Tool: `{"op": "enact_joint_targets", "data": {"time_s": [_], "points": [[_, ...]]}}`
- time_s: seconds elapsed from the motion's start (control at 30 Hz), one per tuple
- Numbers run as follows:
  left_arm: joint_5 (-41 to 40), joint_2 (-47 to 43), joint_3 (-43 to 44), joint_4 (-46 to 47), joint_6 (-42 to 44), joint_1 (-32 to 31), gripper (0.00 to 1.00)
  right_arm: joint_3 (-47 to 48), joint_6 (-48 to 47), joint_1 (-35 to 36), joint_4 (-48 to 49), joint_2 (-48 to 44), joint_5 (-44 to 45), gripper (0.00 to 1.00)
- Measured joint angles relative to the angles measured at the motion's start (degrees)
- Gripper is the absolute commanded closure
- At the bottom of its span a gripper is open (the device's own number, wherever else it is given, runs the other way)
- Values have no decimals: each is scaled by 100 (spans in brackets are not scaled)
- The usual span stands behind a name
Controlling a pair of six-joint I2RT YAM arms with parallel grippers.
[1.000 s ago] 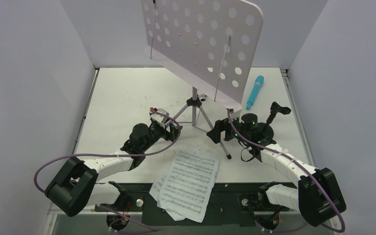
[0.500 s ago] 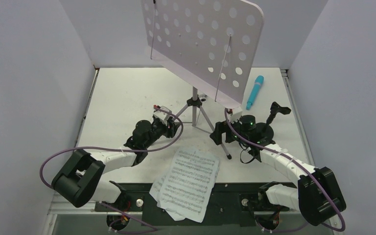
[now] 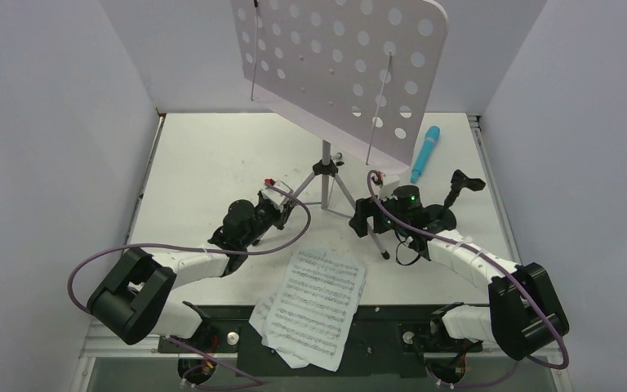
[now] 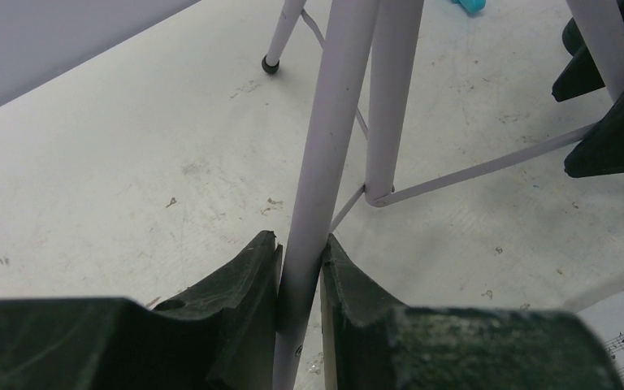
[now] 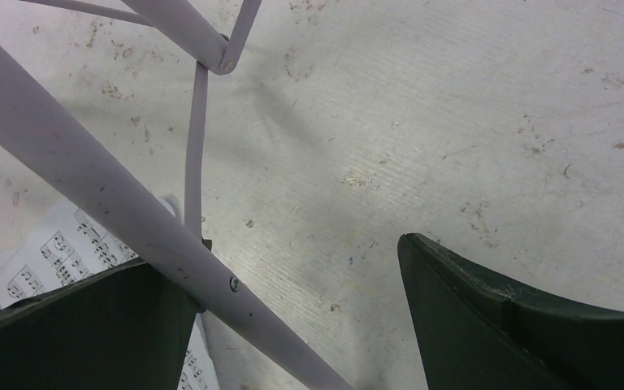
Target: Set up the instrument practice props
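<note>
Lilac music stand (image 3: 339, 65) upright mid-table (image 3: 204, 155), perforated desk tilted. Left gripper (image 4: 301, 256) clamped on one tripod leg low down (pads on both sides). Right gripper (image 5: 292, 268) has jaws wide apart, straddling another leg, not gripping. Sheet-music pages (image 3: 314, 302) flat at the near edge. Blue microphone (image 3: 425, 153) lying far right, black mic stand (image 3: 460, 186) near it.

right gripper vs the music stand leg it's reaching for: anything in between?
Nothing visible does. The stand leg already runs between the right gripper's open fingers, beside one finger, apart from the other. Sheet music lies beneath, not in the way.
</note>
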Motion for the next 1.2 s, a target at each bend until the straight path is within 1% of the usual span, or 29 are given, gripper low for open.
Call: {"op": "enact_joint_targets", "data": {"time_s": [0.03,0.13,0.47,0.77,1.2], "points": [[-11,0,0,0,-4,-2,98,37,-7,0,-22,46,4,12],[-33,0,0,0,-7,-4,100,208,-24,7,-140,203,13,12],[-339,-125,-55,-96,-37,-4,100,839,-131,4,-356,787,118,11],[-719,-229,-153,-85,-299,-11,100,1508,-157,-68,-476,1443,157,11],[-1510,-92,-59,-59,-662,-184,100,2413,-46,-144,-570,2306,170,10]]}}
